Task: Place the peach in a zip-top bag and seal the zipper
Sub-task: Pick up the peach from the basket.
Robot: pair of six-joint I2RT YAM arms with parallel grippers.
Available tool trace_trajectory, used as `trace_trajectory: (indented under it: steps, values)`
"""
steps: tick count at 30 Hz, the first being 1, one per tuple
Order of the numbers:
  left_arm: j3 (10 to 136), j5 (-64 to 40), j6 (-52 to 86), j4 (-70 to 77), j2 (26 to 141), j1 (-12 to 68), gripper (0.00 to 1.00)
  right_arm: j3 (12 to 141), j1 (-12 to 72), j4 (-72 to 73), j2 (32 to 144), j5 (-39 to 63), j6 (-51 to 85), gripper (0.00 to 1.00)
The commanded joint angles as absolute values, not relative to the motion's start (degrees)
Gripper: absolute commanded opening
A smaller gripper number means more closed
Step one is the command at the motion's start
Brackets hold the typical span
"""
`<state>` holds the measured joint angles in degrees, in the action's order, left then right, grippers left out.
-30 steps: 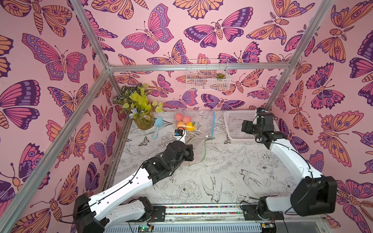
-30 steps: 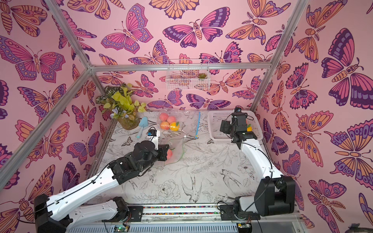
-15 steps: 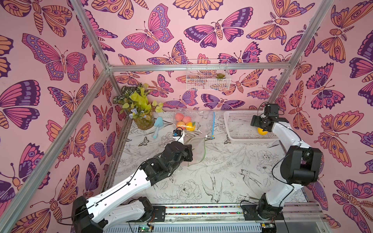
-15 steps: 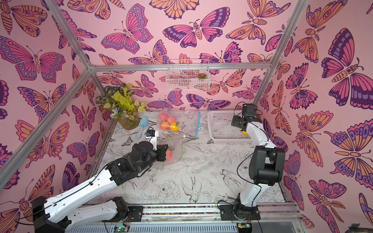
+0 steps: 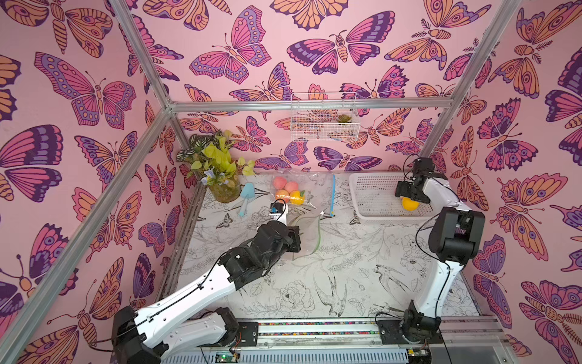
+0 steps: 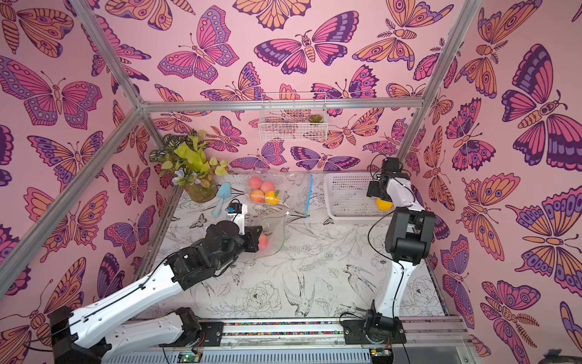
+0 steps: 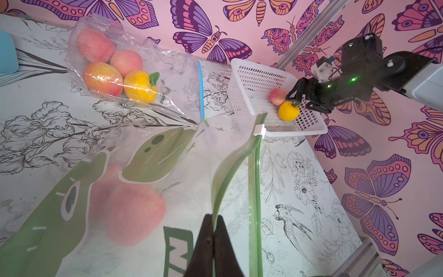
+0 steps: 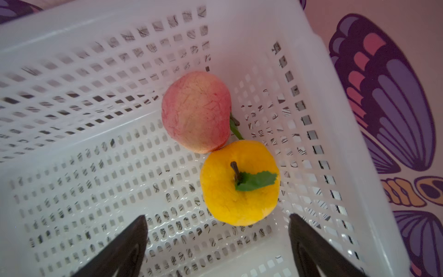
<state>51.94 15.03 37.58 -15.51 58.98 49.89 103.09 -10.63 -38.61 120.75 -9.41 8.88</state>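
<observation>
White plastic basket first. The right gripper hangs over it, jaws spread wide and empty. The pink peach sits in the corner touching the yellow fruit, so I'd come in on its free side. The green zip bag gapes, its lip pinched in the left gripper. Pink butterfly walls box in the sketch-print tabletop.

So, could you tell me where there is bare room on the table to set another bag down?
The widest bare patch is the cloth between the green bag and the front rail. The basket is bare on its half away from the right gripper. Crowded: the back, with plant, scoop and filled bag.
</observation>
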Motion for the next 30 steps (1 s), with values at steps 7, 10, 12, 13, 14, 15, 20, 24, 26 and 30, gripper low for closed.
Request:
trace_trajectory:
  steps: [7,10,12,13,14,15,20,24,26,30]
  values:
    - [51.8,15.7,37.9,-16.9,59.6,49.9,0.0,109.6,-11.2,-45.8,127.3,-12.7,7.4,0.92]
    - [51.9,15.7,37.9,-16.9,59.7,49.9,0.0,110.7,-11.4,-46.2,128.7,-12.2,7.3,0.92]
    - [51.9,15.7,37.9,-16.9,59.8,49.9,0.0,111.3,-11.6,-46.3,129.6,-11.6,7.5,0.92]
    - [51.9,15.7,37.9,-16.9,59.8,49.9,0.0,111.6,-11.8,-46.5,129.9,-11.1,7.5,0.91]
    - [51.9,15.8,37.9,-16.9,59.8,49.9,0.0,112.0,-12.0,-46.7,130.3,-10.8,7.5,0.9]
    - [51.8,15.8,38.0,-16.9,59.8,49.9,0.0,112.4,-12.0,-47.1,130.7,-10.7,7.7,0.89]
    - [51.7,16.0,38.0,-16.9,59.6,49.9,0.0,112.5,-12.5,-47.9,130.5,-9.2,8.0,0.78]
    - [51.7,16.1,38.0,-16.9,59.7,49.9,0.0,109.5,-12.6,-46.5,127.7,-8.6,8.3,0.72]
    - [51.7,15.9,38.0,-17.0,59.8,49.9,0.0,106.9,-12.6,-44.6,125.6,-8.5,8.4,0.71]
    - [51.5,16.1,38.1,-16.9,59.7,49.9,0.0,101.1,-12.6,-41.9,120.3,-7.5,9.1,0.7]
